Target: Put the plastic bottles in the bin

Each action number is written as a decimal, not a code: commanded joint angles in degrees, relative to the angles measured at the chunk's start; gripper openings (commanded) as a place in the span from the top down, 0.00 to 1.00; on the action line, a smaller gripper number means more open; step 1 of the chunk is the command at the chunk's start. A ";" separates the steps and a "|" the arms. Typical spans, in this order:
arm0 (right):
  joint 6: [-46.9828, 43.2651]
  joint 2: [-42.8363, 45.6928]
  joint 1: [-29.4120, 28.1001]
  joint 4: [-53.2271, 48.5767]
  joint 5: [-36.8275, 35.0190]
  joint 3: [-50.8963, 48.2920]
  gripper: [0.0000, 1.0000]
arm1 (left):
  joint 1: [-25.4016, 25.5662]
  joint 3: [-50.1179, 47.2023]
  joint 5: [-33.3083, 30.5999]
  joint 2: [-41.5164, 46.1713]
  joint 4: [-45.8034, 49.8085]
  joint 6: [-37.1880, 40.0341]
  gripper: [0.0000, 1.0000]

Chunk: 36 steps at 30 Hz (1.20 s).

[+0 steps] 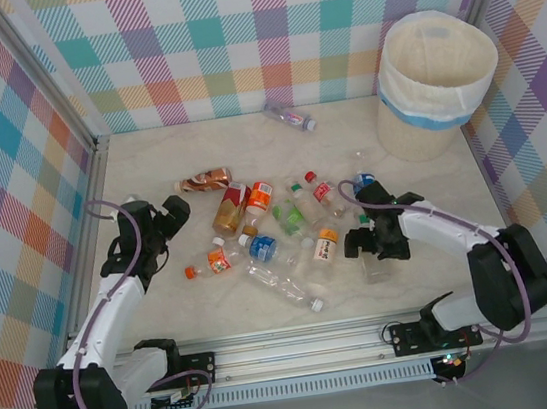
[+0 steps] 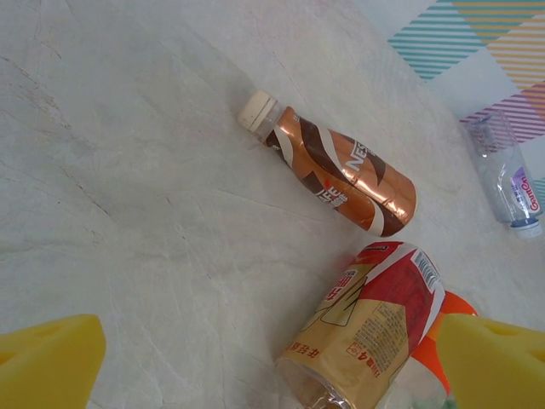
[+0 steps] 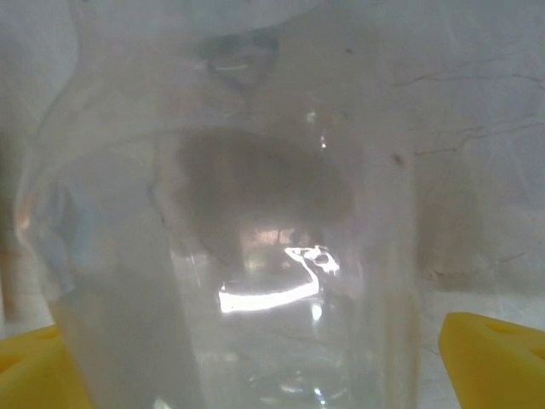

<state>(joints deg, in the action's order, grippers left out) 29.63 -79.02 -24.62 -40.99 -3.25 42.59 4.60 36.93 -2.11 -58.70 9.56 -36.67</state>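
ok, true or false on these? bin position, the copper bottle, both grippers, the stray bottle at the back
1. The cream-white round bin with a light blue band stands upright at the far right of the table. True.
2. The copper-brown plastic bottle with a cream cap stands upright. False: it lies on its side.
3. The left gripper is shut on that bottle. False: its jaws are open and the bottle lies apart, ahead of it.
4. A clear plastic bottle sits between the fingers of the right gripper. True.
5. A clear bottle with a purple label lies near the back wall, apart from the cluster. True.
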 commanded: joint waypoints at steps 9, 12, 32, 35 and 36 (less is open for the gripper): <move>2.54 0.77 -1.66 0.49 -8.52 1.45 0.34 | -1.28 2.50 -1.23 -1.60 1.95 -0.40 0.00; 1.31 3.21 -1.71 1.50 -7.52 1.27 0.39 | -1.44 2.53 -1.27 -1.86 1.69 -0.57 0.00; -2.92 15.71 -1.61 33.91 -6.17 7.51 0.54 | -2.36 2.89 -0.99 -1.48 3.84 -1.44 0.00; -6.60 12.10 -0.86 38.98 -6.07 12.82 0.54 | -2.48 2.89 -0.66 -1.10 4.03 -1.68 0.00; -7.46 10.76 -0.34 38.99 -6.05 15.15 0.54 | -2.49 2.92 -0.60 -1.07 4.07 -1.73 0.00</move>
<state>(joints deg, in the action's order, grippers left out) 26.41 -66.02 -25.71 -11.60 -8.99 52.14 3.05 38.46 -2.59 -60.75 12.53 -37.65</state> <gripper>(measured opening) 0.550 0.999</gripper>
